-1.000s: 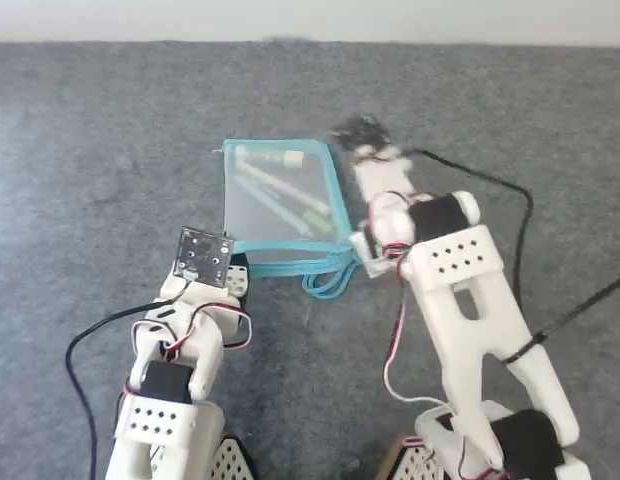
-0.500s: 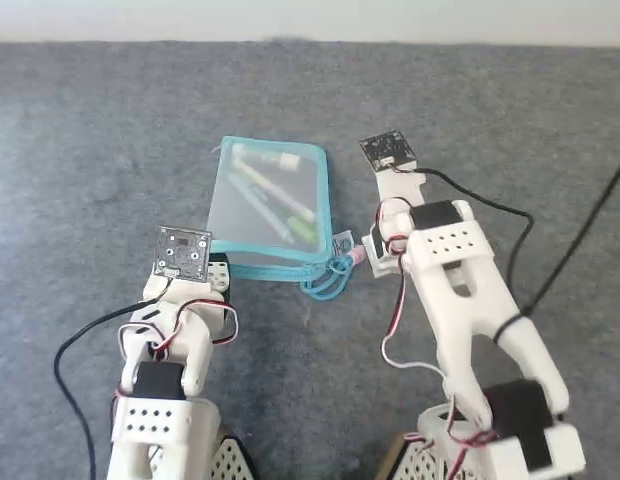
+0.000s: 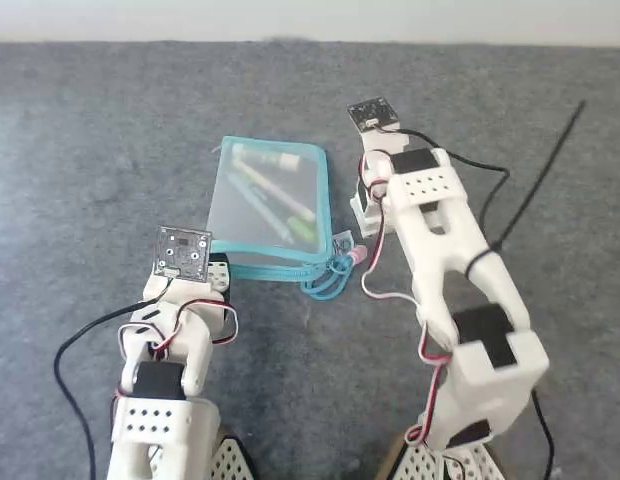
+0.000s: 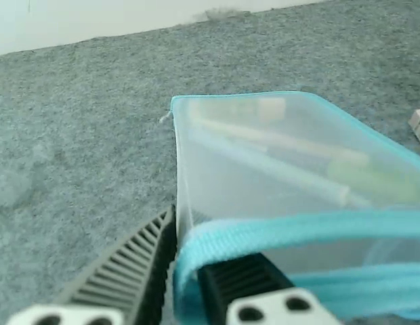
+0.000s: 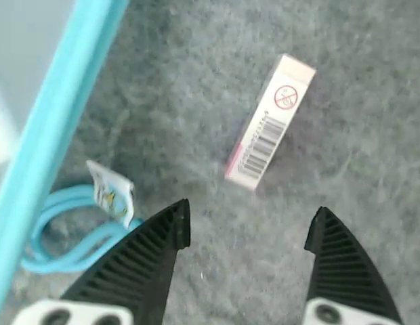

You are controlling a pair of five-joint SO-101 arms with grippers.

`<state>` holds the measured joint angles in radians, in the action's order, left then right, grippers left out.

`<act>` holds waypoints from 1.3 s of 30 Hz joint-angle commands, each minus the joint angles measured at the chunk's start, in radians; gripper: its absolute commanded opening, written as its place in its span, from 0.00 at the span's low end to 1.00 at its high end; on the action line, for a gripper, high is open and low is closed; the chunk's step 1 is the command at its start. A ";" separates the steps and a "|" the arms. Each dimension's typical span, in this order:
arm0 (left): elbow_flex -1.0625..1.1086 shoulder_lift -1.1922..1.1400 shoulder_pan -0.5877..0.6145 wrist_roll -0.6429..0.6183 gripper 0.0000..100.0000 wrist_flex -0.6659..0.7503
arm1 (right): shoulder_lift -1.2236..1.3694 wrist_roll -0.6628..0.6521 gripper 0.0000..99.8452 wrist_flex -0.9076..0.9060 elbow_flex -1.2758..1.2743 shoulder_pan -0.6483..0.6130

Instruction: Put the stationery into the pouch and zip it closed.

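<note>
Pouch (image 3: 270, 210) lies mid-frame, left gripper (image 4: 186, 247) clamped on its lower edge, and the right gripper (image 5: 250, 213), fingers apart over the eraser (image 5: 269, 122) beside it, should drop squarely across its narrow width.

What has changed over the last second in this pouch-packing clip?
The right arm swung its elbow in and pushed its wrist toward the table's far side. The open right gripper now hangs over the eraser. The pouch slid slightly left with the left gripper, which keeps its corner clamped. Over the last half second the pouch, eraser and left gripper stayed put.
</note>
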<state>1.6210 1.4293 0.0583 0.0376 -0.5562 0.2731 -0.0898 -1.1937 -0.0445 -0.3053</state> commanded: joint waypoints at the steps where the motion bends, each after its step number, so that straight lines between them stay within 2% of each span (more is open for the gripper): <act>1: -0.024 0.005 0.006 0.006 0.01 0.031 | 0.044 0.012 0.28 0.001 0.095 0.010; 5: -0.024 0.005 -0.002 0.006 0.01 0.031 | 0.111 0.012 0.28 0.042 0.133 0.010; 12: -0.024 0.005 -0.002 0.006 0.01 0.031 | 0.206 0.012 0.18 0.042 0.209 0.027; 20: -0.024 0.005 -0.002 0.008 0.01 0.031 | 0.240 0.011 0.17 0.044 0.212 0.104; 26: -0.022 0.005 -0.002 0.008 0.01 0.031 | 0.232 0.012 0.04 0.050 0.212 0.128; 29: -0.022 0.005 -0.002 0.008 0.01 0.029 | 0.232 0.012 0.07 0.042 0.212 0.122; 34: -0.022 0.005 -0.002 0.008 0.01 0.031 | 0.239 0.006 0.18 0.051 0.230 0.122; 39: -0.022 0.005 -0.003 0.008 0.01 0.031 | 0.242 0.005 0.14 0.051 0.242 0.124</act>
<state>1.6210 1.4293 0.0583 0.0376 -0.5562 0.5324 -0.0898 -1.1569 0.1442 -0.1903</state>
